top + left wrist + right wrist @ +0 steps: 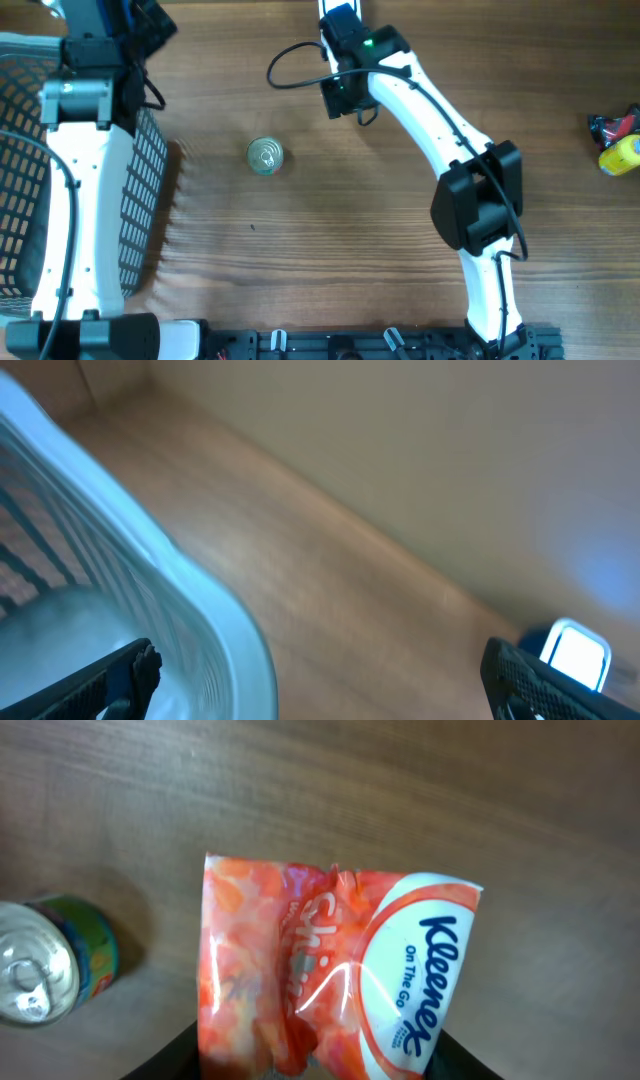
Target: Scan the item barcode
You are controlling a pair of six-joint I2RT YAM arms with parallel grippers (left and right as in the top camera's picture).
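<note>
Wooden table [330, 250], brown grain, is filling every view. A blue-grey plastic basket [140, 200] is sitting at the left edge, with the left arm [70, 200] hanging over it.

The left gripper [330, 685] is standing spread as wide as it goes, with nothing between its 2 fingers [120, 680]. The left wrist view is blurred. The basket rim is passing beneath, and a small blue-white lit thing [575, 650] is glowing by the right-hand finger, too blurred to identify.

The right arm [440, 130] is reaching to the table's far middle. The right gripper [315, 1070] is gripping an orange-and-white Kleenex pack [330, 970] with its jaws partly closed. The logo face is turning toward the wrist camera, with wood behind it. In the overhead view the wrist is hiding the pack.

A silver-topped can [265, 156] is standing upright left of the pack, apart from it. Yellow and red items [618, 140] are lying at the far right edge.
</note>
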